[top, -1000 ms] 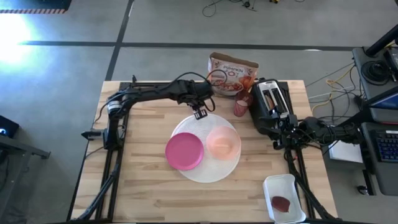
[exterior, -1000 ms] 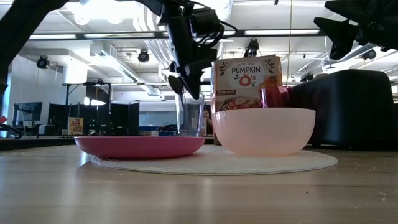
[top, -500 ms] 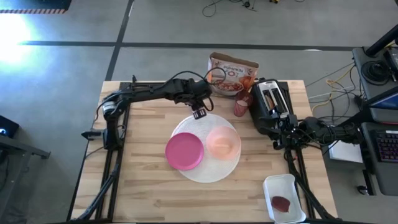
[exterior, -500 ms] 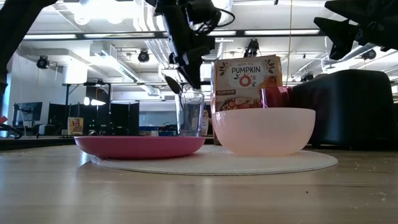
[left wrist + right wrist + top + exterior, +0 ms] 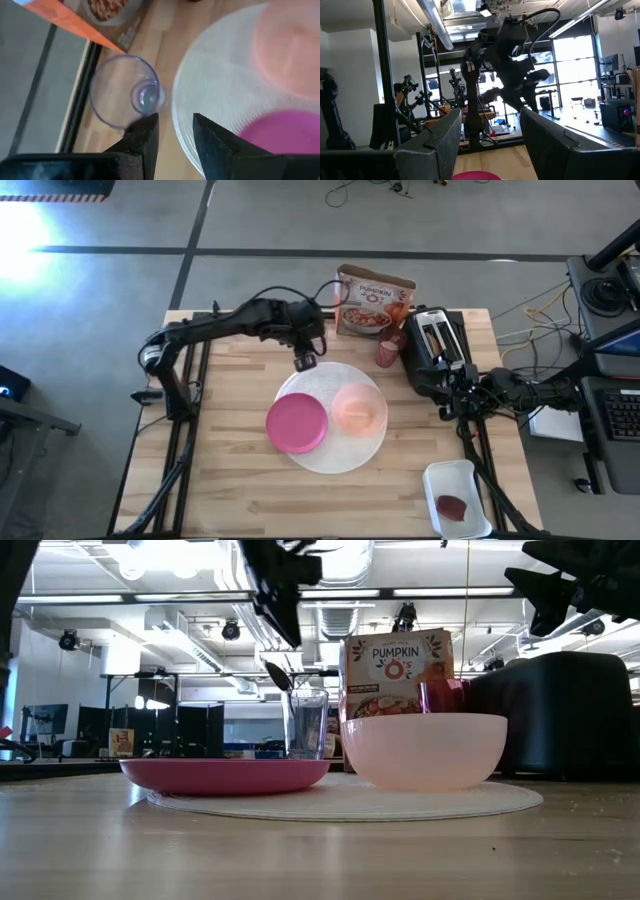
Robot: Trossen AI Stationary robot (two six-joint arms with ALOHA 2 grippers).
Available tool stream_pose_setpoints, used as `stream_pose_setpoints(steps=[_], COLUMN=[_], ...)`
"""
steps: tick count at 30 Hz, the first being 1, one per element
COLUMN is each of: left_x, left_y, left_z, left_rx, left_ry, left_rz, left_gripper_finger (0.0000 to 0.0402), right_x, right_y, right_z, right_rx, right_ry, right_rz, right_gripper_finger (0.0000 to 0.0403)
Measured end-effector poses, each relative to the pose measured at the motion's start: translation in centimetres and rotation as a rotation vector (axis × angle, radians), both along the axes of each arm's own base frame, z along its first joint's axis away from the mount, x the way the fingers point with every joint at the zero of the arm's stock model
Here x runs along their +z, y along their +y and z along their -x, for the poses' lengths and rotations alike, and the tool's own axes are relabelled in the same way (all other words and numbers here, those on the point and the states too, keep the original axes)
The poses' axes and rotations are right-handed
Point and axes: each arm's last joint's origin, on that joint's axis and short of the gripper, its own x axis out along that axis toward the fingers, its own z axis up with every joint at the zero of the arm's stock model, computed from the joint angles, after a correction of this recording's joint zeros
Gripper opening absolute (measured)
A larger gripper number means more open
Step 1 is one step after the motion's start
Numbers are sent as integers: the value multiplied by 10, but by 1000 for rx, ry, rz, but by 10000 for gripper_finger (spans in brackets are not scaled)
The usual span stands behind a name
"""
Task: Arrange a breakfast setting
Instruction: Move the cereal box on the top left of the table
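Clear glass (image 5: 125, 92) released, left claw (image 5: 172, 132) lifted away

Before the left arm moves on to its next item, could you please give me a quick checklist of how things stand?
1. Left gripper clear of the glass: ok, open and above it.
2. Glass upright, beside the mat: ok.
3. Spoon in the glass: ok.
4. Plate and bowl on the mat: ok.
5. Cereal box standing at the far edge: ok.
6. Right gripper parked by the toaster: ok, open.
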Motion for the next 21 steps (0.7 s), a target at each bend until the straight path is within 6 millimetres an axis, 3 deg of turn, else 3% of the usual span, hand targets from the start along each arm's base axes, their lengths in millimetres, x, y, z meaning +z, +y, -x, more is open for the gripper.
stream_pose_setpoints(steps=[8, 14, 21], left_x=[12, 2, -18], left_y=[-16, -26, -34], left_z=[55, 90, 118], left_rx=[55, 86, 106], left_ry=[-114, -299, -467], left_rz=[6, -15, -33], left_gripper_finger=[103, 103, 103], right_x=[-1, -3, -4], right_y=[0, 0, 0], right_z=[0, -1, -1], right_rx=[2, 0, 0], right_ry=[9, 35, 45], right_rz=[-4, 1, 1], right_gripper_finger=[192, 192, 192])
